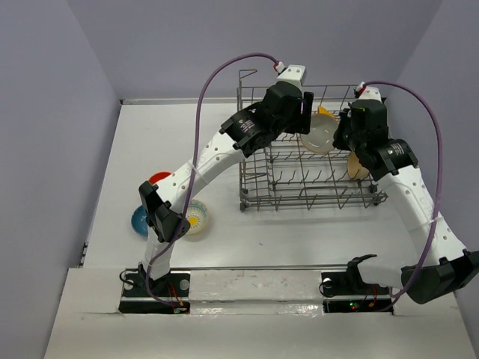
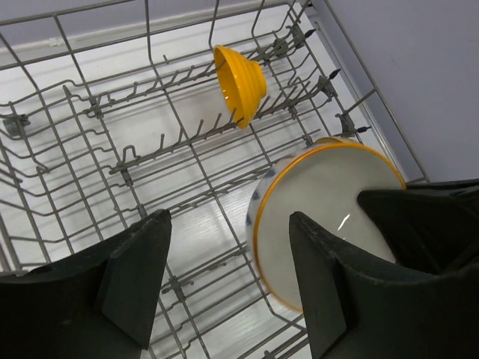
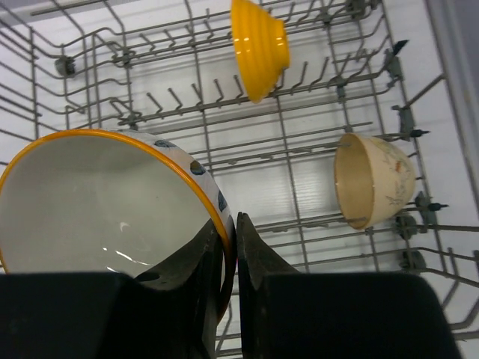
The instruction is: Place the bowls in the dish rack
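Presently loading a third bowl: pinching the rim of the orange-rimmed white bowl (image 3: 97,202) with the right gripper (image 3: 230,224), fingertips pressed together on its wall at lower centre of the right wrist view, and holding it tilted on edge above the bottom wires of the dish rack (image 1: 254,187). Standing by with the left gripper (image 2: 228,254), fingers spread wide across the bottom of the left wrist view, gripping nothing; not being able to tell whether the right-hand finger is touching the bowl beside it. Noting two bowls already sitting on edge among the tines (image 3: 187,97): the yellow bowl (image 3: 258,45) at top centre, the tan bowl (image 3: 373,179) at right. Noting three waiting on the table (image 1: 150,134) at lower left of the overhead view: the red bowl (image 1: 159,178), the blue bowl (image 1: 140,221), the flower-patterned bowl (image 1: 198,217). Judging the next move as lowering the held bowl between two tines in the free middle stretch, steering clear of the spread left fingers, and letting go only once propped; otherwise risking a roll or a flat tip-over.
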Robot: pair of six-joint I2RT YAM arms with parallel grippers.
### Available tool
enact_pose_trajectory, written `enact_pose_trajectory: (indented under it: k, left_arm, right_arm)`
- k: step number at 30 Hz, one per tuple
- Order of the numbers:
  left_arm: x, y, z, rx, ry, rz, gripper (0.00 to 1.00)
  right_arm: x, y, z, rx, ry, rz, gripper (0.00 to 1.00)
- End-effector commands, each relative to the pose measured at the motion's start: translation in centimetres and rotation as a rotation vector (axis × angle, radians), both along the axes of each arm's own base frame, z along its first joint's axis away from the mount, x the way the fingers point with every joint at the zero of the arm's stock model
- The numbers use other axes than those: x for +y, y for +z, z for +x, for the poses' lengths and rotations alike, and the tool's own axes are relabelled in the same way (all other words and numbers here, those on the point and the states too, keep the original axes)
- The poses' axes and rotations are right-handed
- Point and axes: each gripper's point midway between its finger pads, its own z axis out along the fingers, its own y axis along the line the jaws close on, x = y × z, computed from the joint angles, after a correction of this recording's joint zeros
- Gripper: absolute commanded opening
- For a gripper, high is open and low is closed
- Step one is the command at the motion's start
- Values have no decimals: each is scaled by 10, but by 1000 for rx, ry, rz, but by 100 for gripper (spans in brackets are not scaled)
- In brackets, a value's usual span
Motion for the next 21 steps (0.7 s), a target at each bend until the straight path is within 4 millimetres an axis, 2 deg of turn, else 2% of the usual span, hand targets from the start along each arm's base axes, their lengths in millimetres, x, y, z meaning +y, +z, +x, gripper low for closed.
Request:
enact_pose_trajectory:
  k: [1,2,3,4,6,7,8,9,10,11,12,13,14,15,16,17,19,20,21]
  left_arm:
    - [44,54,-19,-100,50,-42,75]
    - [60,71,-27,-122,61,-69,77]
    - [71,71,-30,-120,69,-68,78]
    - [83,71,-27,-122,88,-73,78]
    - [113,58,-39,-99,72,-74,79]
    - [127,24,-31,-48,60,-66,79]
    - [148,48,-39,-93,54,-158,79]
    - [165,36,-40,-70,56,-153,79]
    - [190,34,-29,-82,104,-178,79]
    - [203,19,-39,-70,100,-170,79]
    - [214,12,-40,-81,113,-152,80]
    - [228,5,-37,-78,148,-143,80]
    - [234,-8,-44,-60,135,-137,81]
    - [238,-13,-44,-60,135,-140,81]
    - [249,-29,-44,-35,143,-138,81]
    - [253,-32,-42,-39,145,-150,81]
    - [258,-43,-42,-19,150,-170,81]
    - [261,-55,-44,2,145,-177,82]
    - [263,-56,-42,-5,148,-194,82]
  right_arm:
    - [-35,32,-3,-119,-157,-87,1]
    - [-41,31,-4,-116,-183,-108,1]
    - [-46,30,-4,-112,-204,-130,1]
    - [-59,27,-6,-102,-261,-182,1]
    - [-69,20,-6,-78,-315,-248,1]
    - [-82,21,-10,-71,-387,-325,1]
    - [-86,17,-9,-56,-416,-376,1]
    - [-94,20,-13,-56,-456,-413,1]
    - [-102,19,-15,-36,-512,-497,1]
    - [-106,19,-14,-29,-539,-531,1]
    - [-108,14,-11,2,-549,-591,1]
    - [-113,17,-13,2,-596,-643,1]
    - [-115,15,-13,14,-616,-678,1]
    - [-117,14,-12,23,-632,-712,1]
    - [-120,14,-10,38,-651,-771,1]
    - [-118,5,-10,56,-640,-809,1]
    - [-120,1,-7,74,-648,-874,1]
    - [-120,-9,-8,95,-638,-905,1]
    - [-121,-12,-7,103,-632,-923,1]
